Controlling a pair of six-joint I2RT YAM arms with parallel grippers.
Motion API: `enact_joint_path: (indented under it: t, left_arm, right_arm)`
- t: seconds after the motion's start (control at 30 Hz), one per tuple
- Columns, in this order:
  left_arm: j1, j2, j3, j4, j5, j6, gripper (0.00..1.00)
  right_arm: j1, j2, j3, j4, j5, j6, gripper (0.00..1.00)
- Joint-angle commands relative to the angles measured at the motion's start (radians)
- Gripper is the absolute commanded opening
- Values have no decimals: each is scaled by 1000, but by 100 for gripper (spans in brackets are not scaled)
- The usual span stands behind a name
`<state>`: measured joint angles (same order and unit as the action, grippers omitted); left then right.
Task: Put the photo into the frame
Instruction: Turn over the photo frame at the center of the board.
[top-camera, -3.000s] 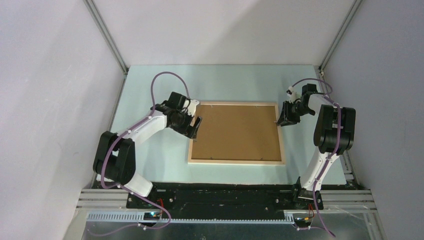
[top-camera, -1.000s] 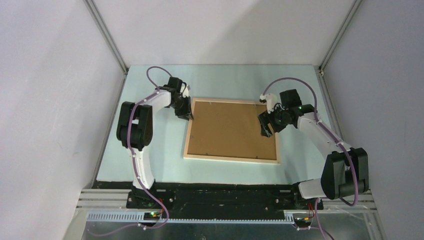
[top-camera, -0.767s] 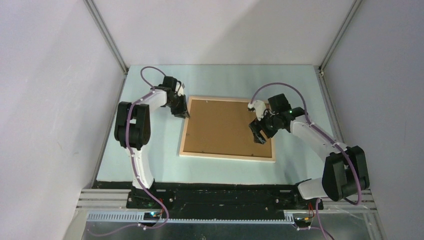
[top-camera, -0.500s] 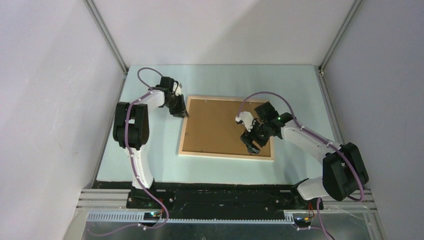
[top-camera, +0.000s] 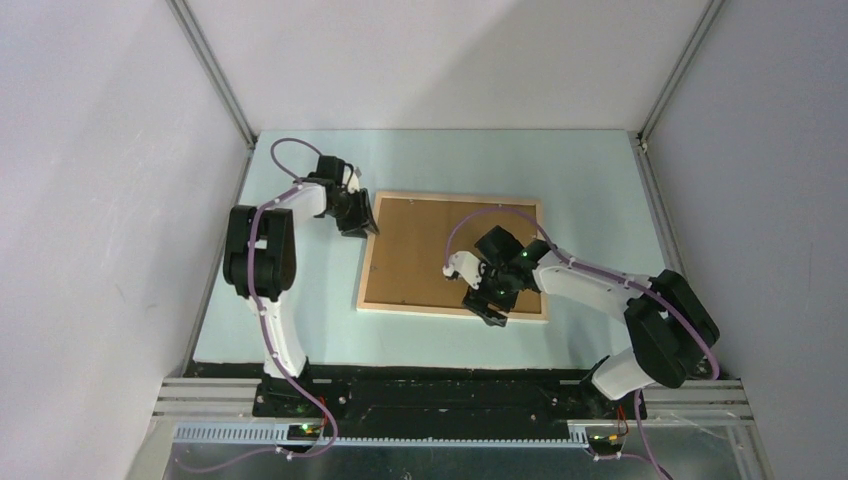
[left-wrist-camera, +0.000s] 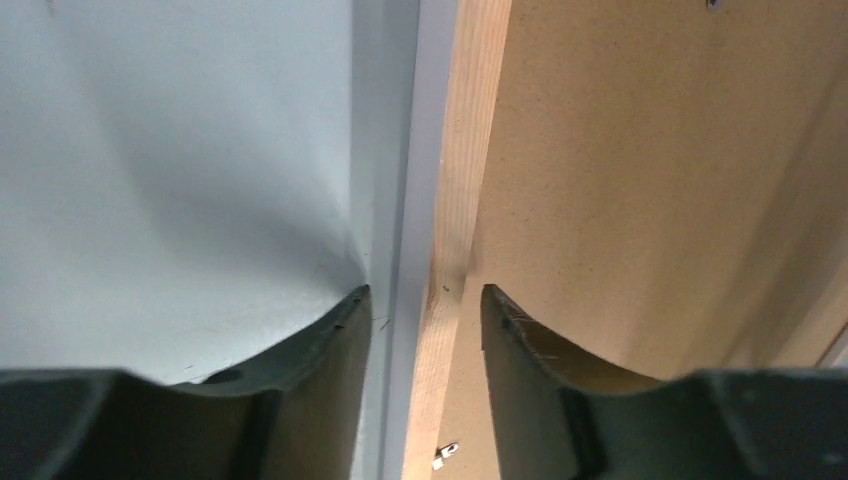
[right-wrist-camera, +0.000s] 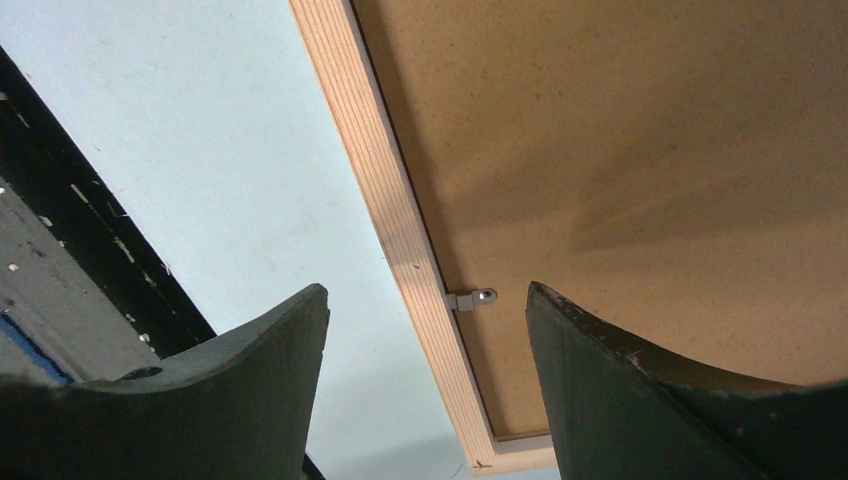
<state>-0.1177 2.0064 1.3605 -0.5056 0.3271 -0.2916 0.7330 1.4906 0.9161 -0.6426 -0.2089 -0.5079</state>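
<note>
Since three seconds earlier, the right gripper (right-wrist-camera: 425, 292) has been crossing from the far right corner of the frame (right-wrist-camera: 397, 215) to its near rail, and the frame has been sliding leftward with the left arm.

The right gripper is now hovering wide open, holding nothing. A metal retaining tab (right-wrist-camera: 470, 298) is lying directly beneath it, between the two fingers. This placement is probably preparing to turn the tab, which is pinning the backing board (top-camera: 440, 250).

The frame is resting face down on the table (top-camera: 300, 310), beneath both grippers.

Farther out, the left gripper (left-wrist-camera: 425, 292) is standing narrow, straddling the left rail near the far corner. One finger is sitting outboard on the table side and the other inboard over the board, apparently bracing the frame against sliding.

The photo is not showing in any view.
</note>
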Motion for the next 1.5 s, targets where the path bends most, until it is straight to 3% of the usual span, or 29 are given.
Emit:
enact_joint_path:
  t: [0.0,0.1,0.23,0.67,0.8,0.93,1.23,1.47]
  left_arm:
    - [25,-19,-36,-26,-91,19,56]
    - [25,-57,-45,-27,-118,35,74]
    - [25,-122,-73,-26,-139,74,84]
    - [25,-278,-149,-32,-129,171,86]
    - [23,-330,-172,-34,-103,222,86]
    - [17,-412,-218,-34,-66,325,86]
    - [-96,-703,-297,-33,-113,636,87]
    - [-306,-922,-324,-33,-255,851,95]
  right_arm:
    - [30,22,-1,43,65,-15,74]
    - [49,29,-1,50,80,-17,70]
    - [77,48,0,60,106,-19,64]
    - [145,96,-13,76,153,-18,39]
    - [150,93,-11,79,168,-18,23]
    - [145,59,-4,66,157,-23,0]
    - [71,2,183,-125,-7,-80,0]
    - [3,-12,388,-317,-154,-109,0]
